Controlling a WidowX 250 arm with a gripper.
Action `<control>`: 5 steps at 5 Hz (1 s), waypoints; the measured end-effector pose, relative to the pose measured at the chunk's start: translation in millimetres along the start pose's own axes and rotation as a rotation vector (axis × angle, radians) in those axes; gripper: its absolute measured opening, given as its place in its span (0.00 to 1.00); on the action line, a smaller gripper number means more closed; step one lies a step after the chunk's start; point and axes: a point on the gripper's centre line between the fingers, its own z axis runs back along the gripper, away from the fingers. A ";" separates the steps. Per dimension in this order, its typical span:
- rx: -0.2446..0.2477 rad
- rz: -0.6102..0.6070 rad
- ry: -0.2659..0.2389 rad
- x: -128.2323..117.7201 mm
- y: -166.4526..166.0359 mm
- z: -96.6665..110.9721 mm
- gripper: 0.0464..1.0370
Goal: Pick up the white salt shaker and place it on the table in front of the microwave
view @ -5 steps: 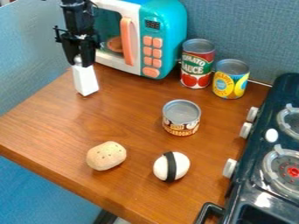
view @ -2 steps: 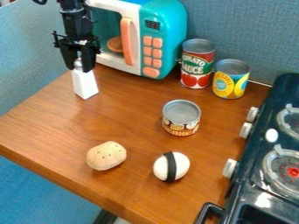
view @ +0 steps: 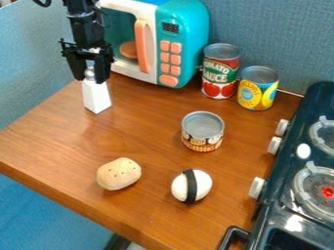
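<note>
A teal microwave [view: 190, 24] stands on the counter [view: 147, 141] near 2 taller cans [view: 220, 73]. 1 shorter can [view: 202, 131] sits nearer, behind a tan, potato-like piece [view: 118, 174] (dotted with small marks) and a black-banded white oval [view: 203, 184]. A dark stove [view: 281, 188] stands right.

Upper left: claw [view: 90, 77] grips white bottle [view: 97, 98] by its top, near toy microwave [view: 171, 46] | Centre to upper right: three cans [view: 203, 133] on counter [view: 147, 134] | Front: tan toy [view: 118, 174], black-banded white toy [view: 203, 184] | Right: stove [view: 297, 195]

The microwave [view: 188, 29] is teal with orange buttons [view: 170, 63].
</note>
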 end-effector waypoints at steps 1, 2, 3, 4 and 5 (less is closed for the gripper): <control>-0.002 0.010 -0.050 -9.4 -1.6 13.2 0.97; 0.019 0.017 -0.112 -24.1 -1.4 35.4 0.97; 0.061 0.008 -0.119 -45.6 -4.7 50.4 0.96; 0.058 -0.074 -0.078 -71.4 -32.7 51.1 0.96; 0.039 -0.145 -0.058 -79.8 -57.2 43.7 0.96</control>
